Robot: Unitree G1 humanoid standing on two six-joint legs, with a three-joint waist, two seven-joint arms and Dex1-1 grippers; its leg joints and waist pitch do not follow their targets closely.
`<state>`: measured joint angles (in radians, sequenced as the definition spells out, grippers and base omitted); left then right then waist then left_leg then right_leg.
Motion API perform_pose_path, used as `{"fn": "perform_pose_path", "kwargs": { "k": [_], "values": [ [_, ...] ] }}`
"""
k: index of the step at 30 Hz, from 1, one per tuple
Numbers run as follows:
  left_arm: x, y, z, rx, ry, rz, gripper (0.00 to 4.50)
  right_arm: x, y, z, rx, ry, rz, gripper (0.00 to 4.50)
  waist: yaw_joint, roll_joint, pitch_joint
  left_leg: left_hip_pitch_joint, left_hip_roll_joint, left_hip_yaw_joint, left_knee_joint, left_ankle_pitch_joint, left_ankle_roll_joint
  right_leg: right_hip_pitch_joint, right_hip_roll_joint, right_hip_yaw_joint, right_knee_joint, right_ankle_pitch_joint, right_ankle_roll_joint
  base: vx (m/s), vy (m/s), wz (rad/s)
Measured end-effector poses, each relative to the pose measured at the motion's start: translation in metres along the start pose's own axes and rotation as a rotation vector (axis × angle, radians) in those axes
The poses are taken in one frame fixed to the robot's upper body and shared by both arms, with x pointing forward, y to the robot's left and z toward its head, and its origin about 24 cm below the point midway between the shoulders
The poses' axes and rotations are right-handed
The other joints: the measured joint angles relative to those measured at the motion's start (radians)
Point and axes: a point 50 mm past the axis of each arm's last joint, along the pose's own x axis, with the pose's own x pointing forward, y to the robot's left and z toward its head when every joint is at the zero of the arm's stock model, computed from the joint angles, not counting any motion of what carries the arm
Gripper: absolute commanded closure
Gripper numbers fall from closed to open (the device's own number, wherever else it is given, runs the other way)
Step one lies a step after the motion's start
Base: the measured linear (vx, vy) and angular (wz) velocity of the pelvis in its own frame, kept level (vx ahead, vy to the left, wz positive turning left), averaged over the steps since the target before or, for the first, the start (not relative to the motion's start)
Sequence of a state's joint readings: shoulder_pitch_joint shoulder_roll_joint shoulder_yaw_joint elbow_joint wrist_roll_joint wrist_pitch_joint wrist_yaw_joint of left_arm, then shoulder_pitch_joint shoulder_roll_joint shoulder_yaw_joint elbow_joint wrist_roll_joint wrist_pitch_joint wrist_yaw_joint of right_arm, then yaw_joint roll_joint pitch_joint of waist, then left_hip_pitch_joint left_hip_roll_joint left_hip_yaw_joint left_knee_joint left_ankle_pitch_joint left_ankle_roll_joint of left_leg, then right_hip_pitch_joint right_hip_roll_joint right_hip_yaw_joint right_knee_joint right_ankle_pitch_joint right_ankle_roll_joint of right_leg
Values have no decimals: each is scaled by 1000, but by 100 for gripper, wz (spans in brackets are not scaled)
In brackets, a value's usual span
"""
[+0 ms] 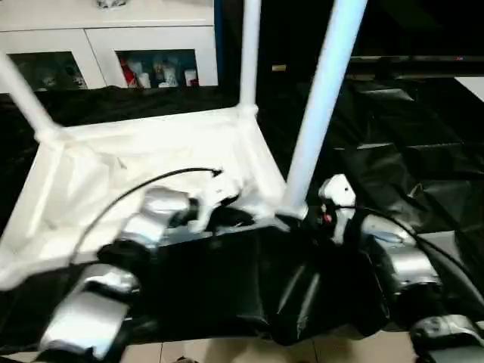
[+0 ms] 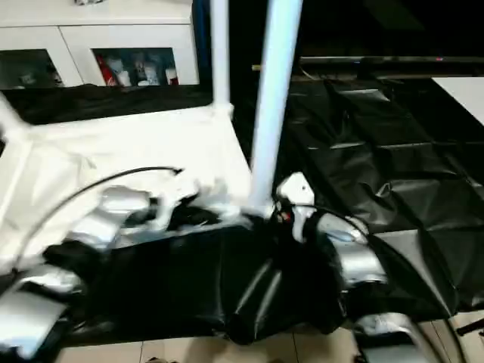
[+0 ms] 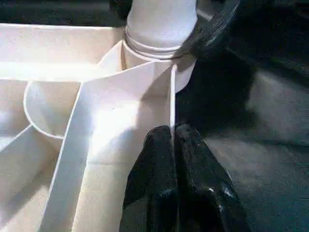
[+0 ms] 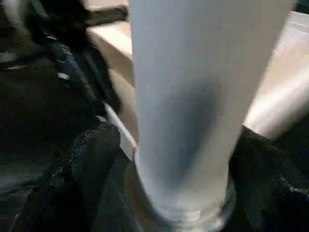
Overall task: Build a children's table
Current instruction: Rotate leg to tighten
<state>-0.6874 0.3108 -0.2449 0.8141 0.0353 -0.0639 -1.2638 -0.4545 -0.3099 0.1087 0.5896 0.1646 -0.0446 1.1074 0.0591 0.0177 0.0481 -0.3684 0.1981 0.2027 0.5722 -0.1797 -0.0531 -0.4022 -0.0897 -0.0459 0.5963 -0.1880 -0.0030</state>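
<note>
Nearest us, the right gripper (image 4: 178, 159) has its black fingers (image 4: 91, 159) spread either side of the near leg (image 1: 321, 106) at its base, and whether they touch it I can't tell; if that leg isn't fully seated in its corner socket (image 3: 154, 53), it could lean or pop out. The left gripper (image 3: 174, 140) is clenched on the thin rim wall (image 3: 172, 96) just short of that socket. The upturned table top (image 1: 113, 181) fills centre-left, two more legs standing at the far corners.
</note>
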Motion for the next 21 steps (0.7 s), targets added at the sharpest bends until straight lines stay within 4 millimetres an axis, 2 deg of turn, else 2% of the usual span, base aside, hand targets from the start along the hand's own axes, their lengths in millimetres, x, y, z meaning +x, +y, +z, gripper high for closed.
{"fn": "perform_pose_path", "kwargs": {
  "k": [3,5,7,9,15,21],
  "values": [
    [-6,-3,-1,5,5,-38,450,3,5,6,-11,-14,98,82,3,-8,1,0,0,0,0,0,0,0,0,0,0,0,0,0,0,0],
    [-9,-5,-2,6,6,-66,450,4,7,6,-9,-14,139,113,3,-12,2,-1,0,1,0,0,0,0,0,0,-1,0,0,0,0,0],
    [-12,-6,-2,6,8,-89,450,4,8,6,-7,-12,169,113,3,-12,2,-1,-1,1,0,0,0,0,-1,1,-2,0,0,0,0,0],
    [-13,-7,-3,5,5,-100,450,3,9,7,-5,-9,187,146,3,-12,2,-1,0,1,0,0,0,0,-1,0,-2,0,0,0,0,0],
    [-13,-8,-3,5,1,-107,450,2,8,7,5,-1,192,188,4,-11,3,-1,-1,1,0,0,0,0,-1,0,-1,0,0,0,0,0],
    [-3,-10,-1,-3,-22,-97,450,-3,9,4,1,-10,129,228,18,-10,3,0,-2,1,0,0,0,1,-2,1,-1,0,0,0,0,0]
  ]
}}
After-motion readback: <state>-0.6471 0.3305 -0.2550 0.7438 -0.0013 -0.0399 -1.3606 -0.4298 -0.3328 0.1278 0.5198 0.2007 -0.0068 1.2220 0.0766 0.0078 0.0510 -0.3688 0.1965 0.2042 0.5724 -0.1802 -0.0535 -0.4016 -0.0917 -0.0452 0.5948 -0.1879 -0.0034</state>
